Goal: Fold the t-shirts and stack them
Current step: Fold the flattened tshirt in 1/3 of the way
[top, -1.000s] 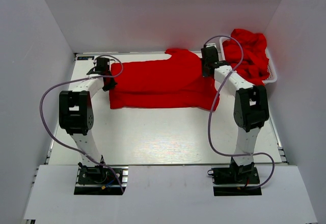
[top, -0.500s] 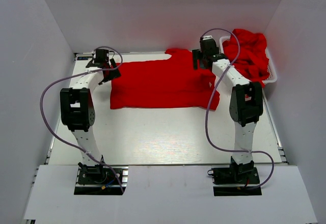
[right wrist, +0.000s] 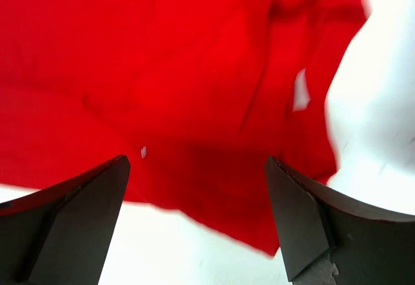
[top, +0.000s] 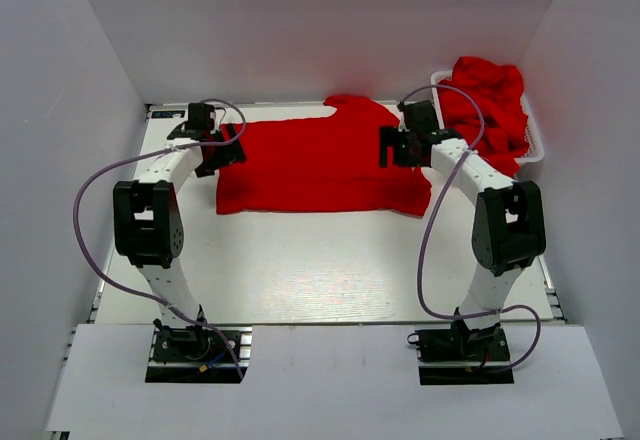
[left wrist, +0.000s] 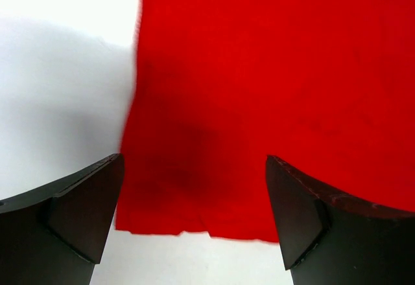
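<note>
On the white surface (top: 300,270) a red t-shirt (top: 310,165) lies part-folded between the left end effector (top: 226,153) and right end effector (top: 396,147), both wide open and empty, so the next fold seems to call for a grip at each end.

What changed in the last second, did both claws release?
Yes. Both let go: the left claw and right claw opened above the folded t-shirt, which now lies flat on the table. The red pile in the basket stayed put.
</note>
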Motion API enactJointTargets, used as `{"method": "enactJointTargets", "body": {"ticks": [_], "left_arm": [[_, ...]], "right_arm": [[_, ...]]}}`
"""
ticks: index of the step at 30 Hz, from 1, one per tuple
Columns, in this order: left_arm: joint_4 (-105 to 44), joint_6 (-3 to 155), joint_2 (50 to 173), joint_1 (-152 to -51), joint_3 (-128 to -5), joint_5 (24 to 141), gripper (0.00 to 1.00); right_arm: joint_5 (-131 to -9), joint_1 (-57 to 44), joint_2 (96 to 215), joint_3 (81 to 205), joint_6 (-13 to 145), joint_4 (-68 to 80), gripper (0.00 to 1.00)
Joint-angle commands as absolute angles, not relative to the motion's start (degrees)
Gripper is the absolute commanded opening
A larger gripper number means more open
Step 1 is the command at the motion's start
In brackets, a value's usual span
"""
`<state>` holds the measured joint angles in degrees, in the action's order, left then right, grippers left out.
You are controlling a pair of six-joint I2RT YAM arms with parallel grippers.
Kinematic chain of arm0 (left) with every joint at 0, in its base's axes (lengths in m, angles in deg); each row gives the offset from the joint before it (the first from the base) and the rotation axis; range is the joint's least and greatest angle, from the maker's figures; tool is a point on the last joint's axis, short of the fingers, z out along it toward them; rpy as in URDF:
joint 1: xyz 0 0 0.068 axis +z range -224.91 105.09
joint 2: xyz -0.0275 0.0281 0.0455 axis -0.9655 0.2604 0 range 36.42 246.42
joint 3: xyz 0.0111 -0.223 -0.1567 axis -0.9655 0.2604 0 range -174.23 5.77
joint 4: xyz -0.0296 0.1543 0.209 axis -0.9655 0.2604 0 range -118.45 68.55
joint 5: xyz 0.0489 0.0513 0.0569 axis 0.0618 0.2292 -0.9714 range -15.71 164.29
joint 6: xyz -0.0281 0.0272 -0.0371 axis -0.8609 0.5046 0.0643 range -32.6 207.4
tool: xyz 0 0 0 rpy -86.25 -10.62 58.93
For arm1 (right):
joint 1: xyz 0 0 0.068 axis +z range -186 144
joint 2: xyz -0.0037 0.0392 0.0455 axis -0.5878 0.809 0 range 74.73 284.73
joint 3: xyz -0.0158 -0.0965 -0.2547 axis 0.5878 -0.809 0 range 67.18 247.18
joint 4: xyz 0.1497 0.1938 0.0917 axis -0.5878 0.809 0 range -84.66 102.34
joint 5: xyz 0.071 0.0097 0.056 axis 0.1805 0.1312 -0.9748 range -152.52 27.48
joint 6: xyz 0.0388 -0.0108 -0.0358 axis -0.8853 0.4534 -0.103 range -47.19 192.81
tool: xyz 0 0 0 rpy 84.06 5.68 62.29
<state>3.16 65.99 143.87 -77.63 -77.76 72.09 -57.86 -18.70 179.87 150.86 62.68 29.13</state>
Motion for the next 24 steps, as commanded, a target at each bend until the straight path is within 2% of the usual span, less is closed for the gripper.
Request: {"method": "enactJointTargets", "body": {"ticks": [1, 7, 18, 24], "left_arm": [[3.36, 66.66, 141.88, -78.25, -74.57, 79.65, 1.00], [-0.33, 66.13, 140.74, -80.01, -68.68, 81.49, 1.00], [-1.38, 66.13, 142.05, -81.06, -65.33, 78.60, 1.00], [-0.85, 65.61, 143.11, -81.06, -62.97, 76.84, 1.00]], "right_arm": [[-61.91, -19.21, 176.95, 146.46, 59.37, 27.85, 0.90], [-67.88, -19.12, 179.05, 143.99, 57.78, 26.79, 0.90], [-66.39, -20.09, 183.80, 145.84, 56.46, 25.29, 0.90], [-65.42, -20.88, 181.87, 139.52, 55.41, 23.01, 0.90]]}}
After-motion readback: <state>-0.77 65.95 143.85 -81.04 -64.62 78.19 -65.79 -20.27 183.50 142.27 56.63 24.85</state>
